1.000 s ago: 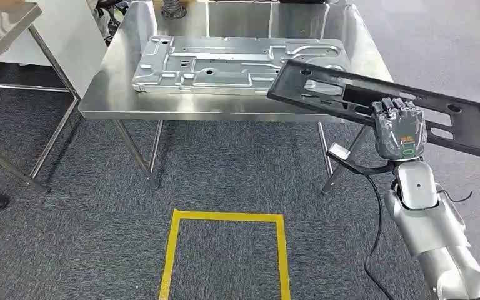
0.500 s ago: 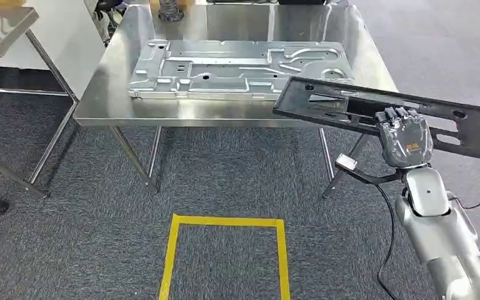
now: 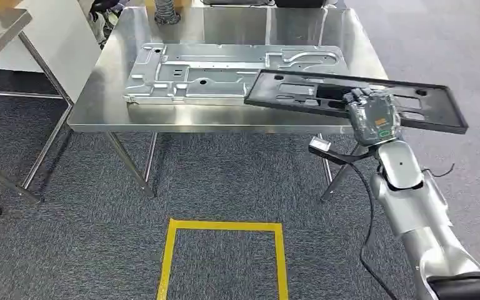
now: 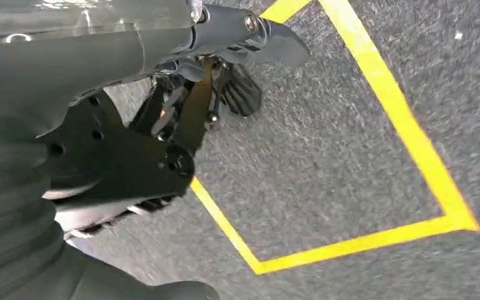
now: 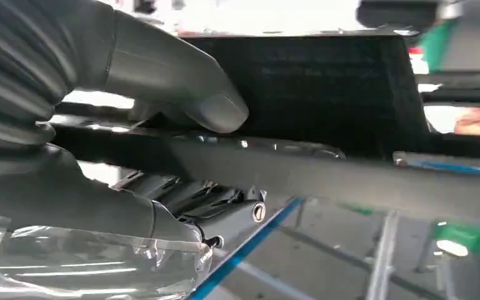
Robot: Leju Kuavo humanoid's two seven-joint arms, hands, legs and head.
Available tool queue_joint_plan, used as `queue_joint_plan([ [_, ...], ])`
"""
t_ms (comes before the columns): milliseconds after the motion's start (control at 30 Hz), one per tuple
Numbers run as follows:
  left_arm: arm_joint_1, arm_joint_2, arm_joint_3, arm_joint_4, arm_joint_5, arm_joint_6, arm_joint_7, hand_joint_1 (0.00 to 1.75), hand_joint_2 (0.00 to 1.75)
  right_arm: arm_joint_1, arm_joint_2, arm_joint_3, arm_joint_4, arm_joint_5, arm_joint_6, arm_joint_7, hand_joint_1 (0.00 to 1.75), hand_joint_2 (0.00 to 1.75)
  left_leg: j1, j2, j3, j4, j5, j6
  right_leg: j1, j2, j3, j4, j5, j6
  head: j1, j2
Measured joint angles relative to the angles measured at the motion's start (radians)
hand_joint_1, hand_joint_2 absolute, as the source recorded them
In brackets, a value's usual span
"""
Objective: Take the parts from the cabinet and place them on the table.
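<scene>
the right hand [image 3: 373,117] grips the black frame [image 3: 300,94] along its near edge, right of centre in the head view, fingers [image 5: 181,81] over the top and thumb beneath, which keeps the long panel roughly level. the frame's left end hangs over the front edge of the steel table [image 3: 100,94], overlapping the silver plate [image 3: 225,69] already lying there, probably to land beside or on it. the left hand [image 4: 12,206] fills the left edge of its wrist view; i cannot tell how its fingers lie.
</scene>
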Motion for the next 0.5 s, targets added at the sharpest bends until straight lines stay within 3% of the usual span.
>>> queue_joint_plan([
  [33,-0.003,-0.001,0.000,0.000,0.000,0.000,-0.002,0.00,1.75,-0.017,0.018,0.013,0.021,0.000,0.000,0.000,1.75,1.75,0.002,-0.001,0.008,-0.008,0.003,0.003,-0.005,-0.005,-0.004,0.017,-0.010,0.003,0.001,0.000],
  [67,-0.007,-0.001,0.000,0.000,0.003,0.002,-0.001,0.00,1.75,-0.041,0.040,0.026,0.045,0.000,0.000,0.002,1.75,1.75,0.003,0.001,0.009,-0.009,0.002,0.008,-0.005,-0.005,-0.030,0.067,-0.039,0.006,0.003,0.000],
  [133,-0.010,-0.002,0.000,0.000,0.010,0.007,0.003,0.00,1.75,-0.082,0.081,0.049,0.097,0.000,0.005,0.003,1.75,1.75,0.003,0.000,0.011,-0.008,-0.001,0.012,-0.009,-0.005,-0.116,0.230,-0.106,0.013,0.002,0.000],
  [167,-0.009,-0.001,0.000,0.000,0.010,0.010,0.003,0.00,1.75,-0.096,0.095,0.058,0.120,0.000,0.012,0.003,1.75,1.75,0.003,-0.001,0.012,-0.007,-0.004,0.013,-0.010,-0.005,-0.156,0.298,-0.124,0.016,0.002,0.000],
  [200,-0.008,-0.001,0.000,0.000,0.010,0.011,0.003,0.00,1.75,-0.104,0.100,0.061,0.127,0.000,0.013,0.003,1.75,1.75,0.003,-0.003,0.015,-0.006,-0.007,0.012,-0.013,-0.006,-0.179,0.326,-0.117,0.018,0.002,0.000],
  [233,-0.006,-0.001,0.000,0.000,0.011,0.018,0.004,0.00,1.75,-0.112,0.125,0.074,0.152,-0.001,0.021,0.000,1.75,1.75,0.004,-0.006,0.020,-0.005,-0.012,0.009,-0.016,-0.006,-0.174,0.298,-0.082,0.019,0.002,0.000],
  [267,-0.002,-0.001,0.000,0.000,0.013,0.019,0.004,0.00,1.75,-0.122,0.137,0.081,0.165,-0.005,0.024,-0.009,1.75,1.75,0.004,-0.009,0.025,-0.002,-0.016,0.007,-0.019,-0.007,-0.150,0.231,-0.032,0.019,0.002,0.000],
  [333,0.000,-0.002,0.001,0.000,0.011,0.019,0.004,0.00,1.75,-0.143,0.158,0.091,0.186,-0.013,0.030,-0.021,1.75,1.75,0.004,-0.011,0.033,0.006,-0.030,-0.002,-0.020,-0.008,-0.072,0.043,0.066,0.011,0.002,0.000],
  [367,0.001,-0.002,0.000,0.001,0.010,0.019,0.004,0.00,1.75,-0.151,0.167,0.097,0.198,-0.019,0.031,-0.024,1.75,1.75,0.000,-0.012,0.031,0.008,-0.034,-0.007,-0.012,-0.008,-0.058,0.031,0.045,0.006,-0.001,0.000],
  [500,0.002,-0.003,0.000,0.001,0.009,0.020,0.004,0.00,1.75,-0.162,0.196,0.110,0.223,-0.023,0.032,-0.027,1.75,1.75,0.003,-0.013,0.036,0.001,-0.038,-0.029,-0.007,-0.004,-0.055,0.011,0.041,-0.014,-0.002,0.000],
])
